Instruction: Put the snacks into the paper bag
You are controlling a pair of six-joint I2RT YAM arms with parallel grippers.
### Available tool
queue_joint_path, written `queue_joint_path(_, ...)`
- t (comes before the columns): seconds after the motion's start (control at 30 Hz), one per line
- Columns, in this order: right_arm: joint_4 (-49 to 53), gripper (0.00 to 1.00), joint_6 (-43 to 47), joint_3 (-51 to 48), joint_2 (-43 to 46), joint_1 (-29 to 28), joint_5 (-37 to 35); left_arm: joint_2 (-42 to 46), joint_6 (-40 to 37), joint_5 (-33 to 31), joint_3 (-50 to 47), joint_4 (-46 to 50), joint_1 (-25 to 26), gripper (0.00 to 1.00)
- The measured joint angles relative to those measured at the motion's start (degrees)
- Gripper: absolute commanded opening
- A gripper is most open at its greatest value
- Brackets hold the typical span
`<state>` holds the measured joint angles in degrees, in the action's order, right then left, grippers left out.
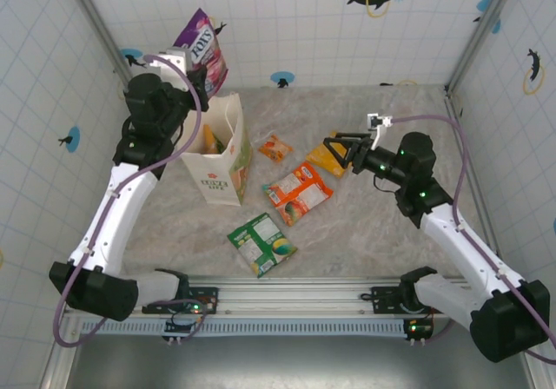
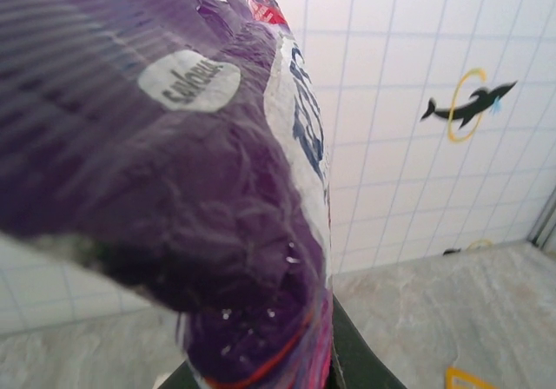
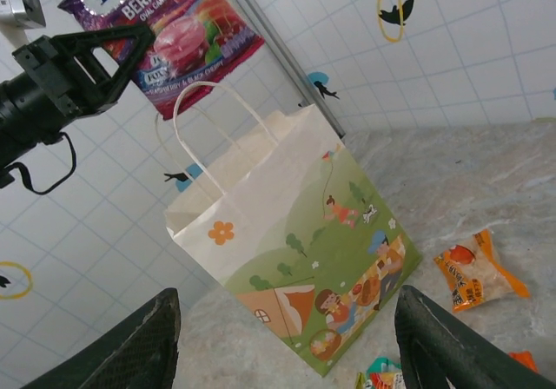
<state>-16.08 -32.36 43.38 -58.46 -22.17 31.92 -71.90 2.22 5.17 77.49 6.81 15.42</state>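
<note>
Four packets lie on the table (image 1: 365, 233) to the right of the bag (image 1: 219, 179): a small orange one (image 1: 275, 148) farthest, a yellow-orange one (image 1: 327, 158), a large orange-red one (image 1: 298, 192), and a green one (image 1: 261, 243) nearest. A fifth, the purple packet (image 1: 202, 49), stands high over the far left edge of the bag, clamped by its lower end in the left gripper (image 1: 193, 69). The bag stands upright with its mouth open and something orange already inside.

The risk is the drop. The purple packet looks about as wide as the narrow mouth and sits toward the far rim. Released from there, it could catch on the rim or the thin handles (image 3: 201, 111), slide down behind the bag, or knock the light bag over.

The right gripper (image 1: 339, 152) hovers with jaws apart high over the yellow-orange packet. Flat, glossy film like that may slip out of a shallow pinch.
</note>
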Motion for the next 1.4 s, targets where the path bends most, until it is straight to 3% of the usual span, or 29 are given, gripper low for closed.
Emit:
queue_joint_path(0.3, 0.83, 0.65, 0.5, -0.28, -1.22, -0.39, -0.85, 4.17, -0.7, -1.44, -7.08, 6.86, 0.0, 0.03)
queue_joint_path(0.67, 0.96, 0.65, 0.46, -0.33, -2.8, -1.64, -1.81, 4.48, -0.7, -2.1, -9.88, 8.0, 0.0, 0.07)
queue_joint_path(0.83, 0.96, 0.65, 0.44, -0.39, -2.86, -2.03, -2.1, 3.41, -0.7, -2.23, -10.58, 7.26, 0.0, 0.18)
queue_joint_path(1.03, 1.03, 0.65, 0.46, -0.72, -2.86, -2.25, -2.34, 2.91, -0.74, -2.32, -10.97, 6.12, 0.0, 0.42)
queue_joint_path(1.4, 4.44, 0.64, 0.15, -1.44, -2.89, -4.52, -4.81, 3.58, -0.39, -1.49, -8.35, 6.93, 0.0, 0.51)
